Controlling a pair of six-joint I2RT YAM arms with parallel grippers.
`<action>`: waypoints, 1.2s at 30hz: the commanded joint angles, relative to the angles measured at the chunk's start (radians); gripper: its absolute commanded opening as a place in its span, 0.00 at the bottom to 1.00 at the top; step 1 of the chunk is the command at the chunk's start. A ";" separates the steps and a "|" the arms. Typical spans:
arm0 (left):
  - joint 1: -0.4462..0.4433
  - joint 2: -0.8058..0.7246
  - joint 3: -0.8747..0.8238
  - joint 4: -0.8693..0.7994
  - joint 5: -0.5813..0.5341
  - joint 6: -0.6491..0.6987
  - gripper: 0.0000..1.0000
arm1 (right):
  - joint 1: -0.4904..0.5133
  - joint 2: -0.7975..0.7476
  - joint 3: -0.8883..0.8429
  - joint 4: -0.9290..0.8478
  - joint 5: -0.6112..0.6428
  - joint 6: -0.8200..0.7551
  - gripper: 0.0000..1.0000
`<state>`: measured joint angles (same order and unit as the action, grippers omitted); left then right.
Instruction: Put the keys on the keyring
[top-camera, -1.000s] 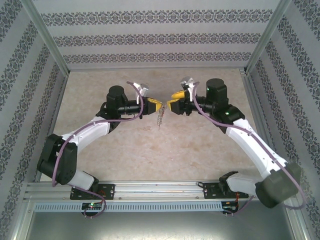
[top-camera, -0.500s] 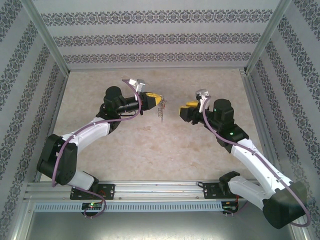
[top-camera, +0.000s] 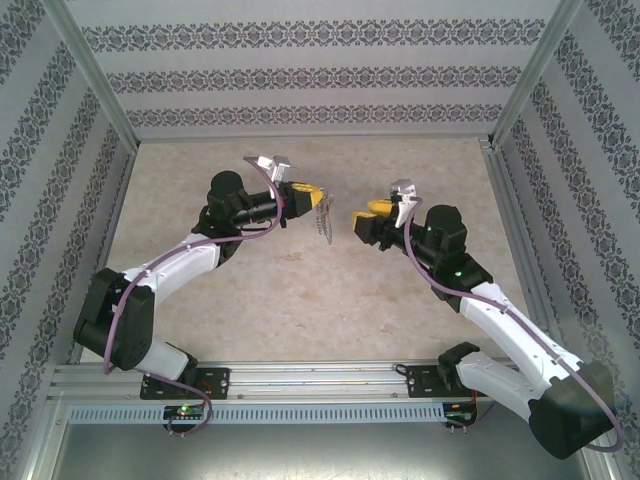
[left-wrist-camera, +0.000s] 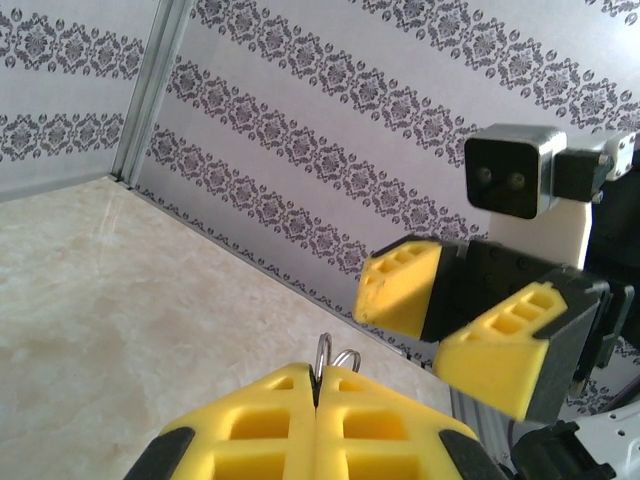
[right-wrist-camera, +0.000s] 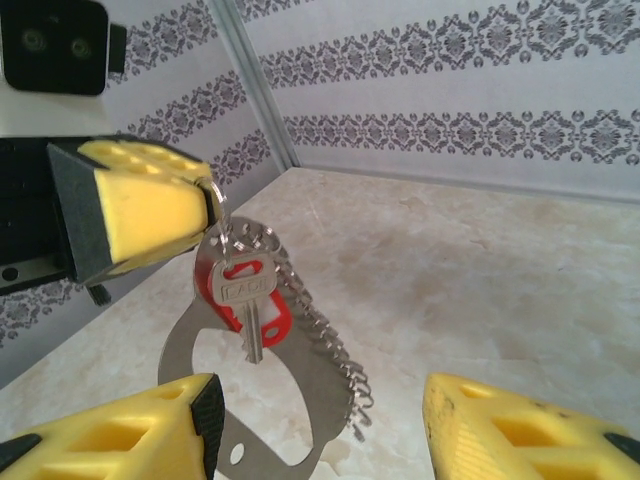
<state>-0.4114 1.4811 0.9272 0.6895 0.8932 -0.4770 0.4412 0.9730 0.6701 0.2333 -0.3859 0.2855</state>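
My left gripper (top-camera: 312, 197) is shut on a wire clip at the top of the keyring (top-camera: 323, 222), a flat grey metal loop with a row of small clips, which hangs free above the table. In the right wrist view the keyring (right-wrist-camera: 327, 385) dangles from the left gripper's yellow fingers (right-wrist-camera: 150, 205), with a silver key (right-wrist-camera: 245, 290) and its red plastic tag (right-wrist-camera: 272, 322) hanging against it. My right gripper (top-camera: 357, 222) stands open just right of the keyring, not touching it. The left wrist view has two wire loops (left-wrist-camera: 337, 356) poking from my shut left gripper (left-wrist-camera: 320, 385).
The beige marble-patterned table (top-camera: 300, 290) is enclosed by patterned walls on the back (top-camera: 310, 75) and both sides, with metal posts at the back corners (top-camera: 95, 80). Both arm bases sit on the rail at the near edge (top-camera: 300, 380).
The two grippers met a second ago. The right gripper has since pulled back to the right and opened a little; the left has lifted slightly with the keyring, which now hangs tilted.
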 joint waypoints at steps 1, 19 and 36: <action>-0.008 0.011 0.063 0.065 0.027 -0.045 0.00 | 0.036 0.022 -0.011 0.074 0.037 -0.022 0.55; -0.013 0.013 0.038 0.121 0.023 -0.095 0.00 | 0.024 0.102 0.052 0.153 0.002 0.008 0.50; -0.013 0.004 0.074 -0.054 -0.014 0.003 0.00 | -0.053 0.172 0.162 0.172 -0.397 0.043 0.42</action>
<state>-0.4126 1.4914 0.9672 0.6392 0.8841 -0.5064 0.3946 1.1351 0.7956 0.3637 -0.6949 0.3130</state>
